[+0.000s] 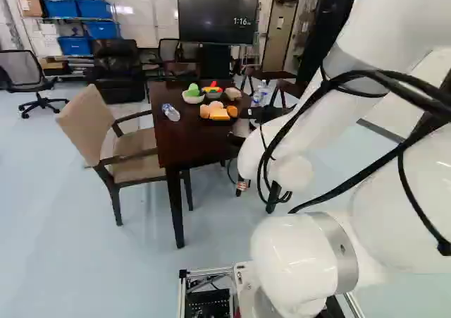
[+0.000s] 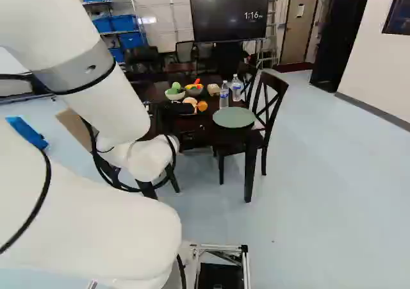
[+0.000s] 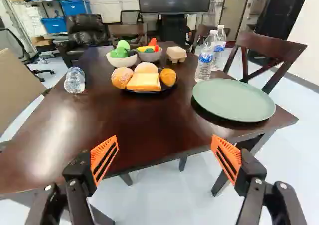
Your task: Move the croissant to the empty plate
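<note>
My gripper (image 2: pixel 181 108) reaches over the near side of the table in the right base view. In the wrist view the gripper (image 3: pixel 164 147) stands open, orange pads wide apart and nothing between them. Ahead of it, further in on the table, a dark plate (image 3: pixel 166 88) holds a brown roll (image 3: pixel 122 78), a pale bun (image 3: pixel 146 68), a bread slice (image 3: pixel 144 82) and an orange piece (image 3: pixel 168 77). Which of these is the croissant I cannot tell for sure; none has a clear crescent shape. The empty green plate (image 3: pixel 234 100) lies near the table's corner, beyond the right finger.
On the dark table (image 3: pixel 124 117), two bowls (image 3: pixel 122 60) of toy food and an egg carton (image 3: pixel 176 54) stand behind the dark plate. Two upright bottles (image 3: pixel 204 65) are beside the green plate; another bottle (image 3: pixel 75 80) is across the table. Chairs (image 1: pixel 116 138) flank the table.
</note>
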Available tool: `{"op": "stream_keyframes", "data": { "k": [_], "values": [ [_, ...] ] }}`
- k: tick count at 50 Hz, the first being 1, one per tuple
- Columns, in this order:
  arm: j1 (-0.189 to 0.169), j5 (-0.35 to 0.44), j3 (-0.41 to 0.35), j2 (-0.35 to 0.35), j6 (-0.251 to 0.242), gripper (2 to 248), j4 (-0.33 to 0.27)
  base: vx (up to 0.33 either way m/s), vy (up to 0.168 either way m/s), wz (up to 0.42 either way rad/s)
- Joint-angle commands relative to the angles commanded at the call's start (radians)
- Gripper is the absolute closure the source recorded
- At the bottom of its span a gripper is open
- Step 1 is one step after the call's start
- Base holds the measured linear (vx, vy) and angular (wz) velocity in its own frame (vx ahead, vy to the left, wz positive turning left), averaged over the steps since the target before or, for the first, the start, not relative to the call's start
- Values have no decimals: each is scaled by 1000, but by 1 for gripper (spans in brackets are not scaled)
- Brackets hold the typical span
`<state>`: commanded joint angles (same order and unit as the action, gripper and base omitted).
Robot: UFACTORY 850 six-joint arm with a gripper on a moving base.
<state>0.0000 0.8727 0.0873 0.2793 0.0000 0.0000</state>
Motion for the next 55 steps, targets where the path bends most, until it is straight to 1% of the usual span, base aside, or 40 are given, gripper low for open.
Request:
{"op": "stream_keyframes", "data": {
  "k": [19, 55],
  "values": [
    [0, 0, 0, 0, 0, 3, 0, 138, 23, -236],
    [0, 0, 0, 0, 0, 3, 0, 106, 39, -16]
  ]
}}
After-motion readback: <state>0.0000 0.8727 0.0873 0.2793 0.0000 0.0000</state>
